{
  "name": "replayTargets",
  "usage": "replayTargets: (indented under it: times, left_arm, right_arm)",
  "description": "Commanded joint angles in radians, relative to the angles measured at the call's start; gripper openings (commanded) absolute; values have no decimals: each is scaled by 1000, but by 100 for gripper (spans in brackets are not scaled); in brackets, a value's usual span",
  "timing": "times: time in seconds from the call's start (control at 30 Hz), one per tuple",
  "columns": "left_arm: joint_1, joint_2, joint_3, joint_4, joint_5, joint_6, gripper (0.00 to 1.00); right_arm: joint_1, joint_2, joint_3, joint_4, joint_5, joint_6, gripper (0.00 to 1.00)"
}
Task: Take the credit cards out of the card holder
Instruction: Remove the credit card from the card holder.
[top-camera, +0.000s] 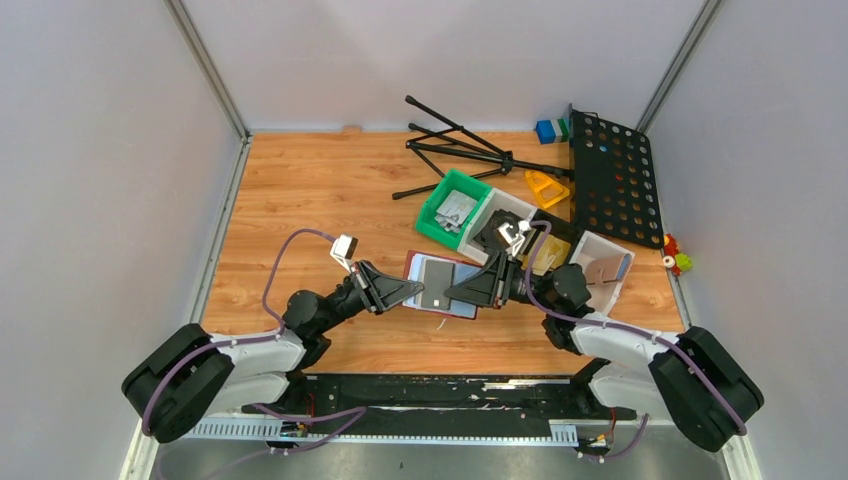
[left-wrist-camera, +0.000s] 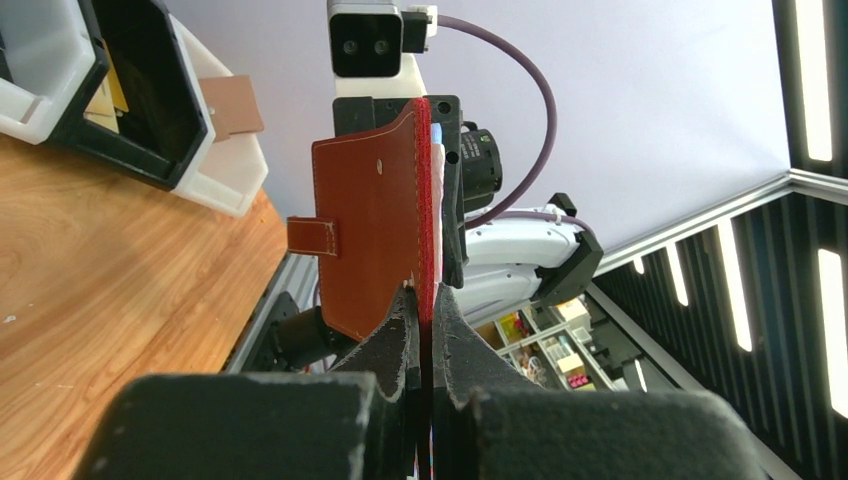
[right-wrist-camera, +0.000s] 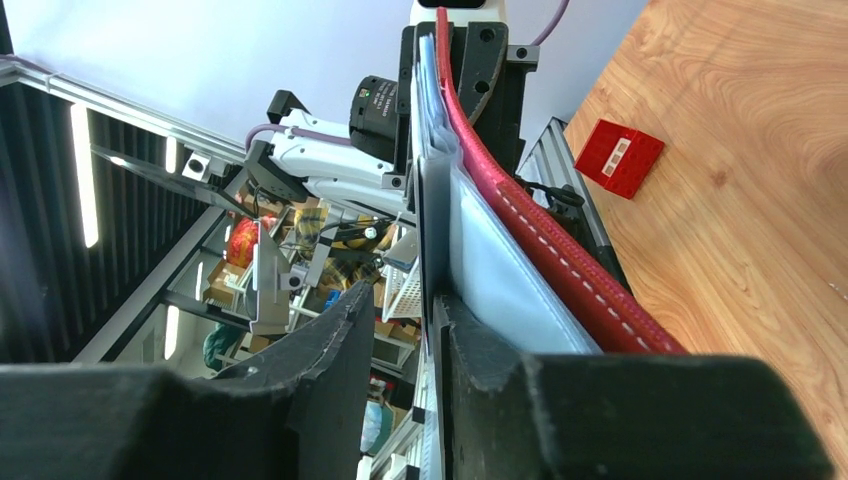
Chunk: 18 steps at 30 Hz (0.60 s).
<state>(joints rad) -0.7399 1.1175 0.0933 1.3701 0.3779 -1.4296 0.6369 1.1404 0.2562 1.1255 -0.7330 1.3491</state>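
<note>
The left gripper (left-wrist-camera: 424, 300) is pinched tight on the edge of the dark-red card holder (left-wrist-camera: 370, 230), its fingers (left-wrist-camera: 398, 345) pressed flat to either side of the stitched cover. The short snap tab (left-wrist-camera: 312, 237) juts out sideways from that cover. Opposite, the right gripper (right-wrist-camera: 408, 297) stands narrowly parted around the edge of a thin dark panel (right-wrist-camera: 431, 230) in the holder's lining. The panel lies against one finger (right-wrist-camera: 470, 345), with a sliver of gap on its other side; whether it is a card or a pocket cannot be told. Pale blue-grey pockets (right-wrist-camera: 500, 280) sit between the panel and the curved red cover. From above, the card holder (top-camera: 418, 265) lies spread open between the two gripper tips, left gripper (top-camera: 420, 290) and right gripper (top-camera: 450, 293), over the middle of the wooden table (top-camera: 300, 190). A small red block (right-wrist-camera: 622, 158) rests on the wood near the holder. Farther back are a green bin (top-camera: 450, 208), white bins (top-camera: 605, 265) and a black perforated stand (top-camera: 612, 175) with its tripod legs (top-camera: 455, 150) lying flat.
</note>
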Motion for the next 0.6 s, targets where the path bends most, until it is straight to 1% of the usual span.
replayTargets:
  times: [0.0,0.07,0.13,0.2,0.23,0.3,0.33,0.37,0.47,0.57]
  left_arm:
    - [-38,4,59,-92,29,77,0]
    - [-40,-17,62,-142,23,102,0]
    - [-41,-40,53,-161,7,110,0]
    - [-41,-61,46,-182,-13,117,0]
    - [-41,-72,43,-194,-22,121,2]
    - [-41,-91,36,-209,-43,123,14]
    - [-41,-103,31,-210,-53,123,18]
    - [-41,-112,25,-208,-59,121,21]
    - [-41,-130,19,-199,-66,117,22]
    - [-41,-128,8,-141,-63,95,21]
  right_arm:
    - [23,26,73,44,-6,-9,26]
    - [23,32,70,45,-5,-10,16]
    - [23,36,61,59,-3,-6,9]
    - [23,35,49,76,5,-1,1]
    - [23,34,45,82,7,2,0]
    - [23,30,35,91,9,3,0]
    - [22,27,30,90,11,2,0]
    - [22,23,26,89,14,2,0]
    - [21,13,13,99,20,4,0]
    - [22,7,9,132,19,16,0]
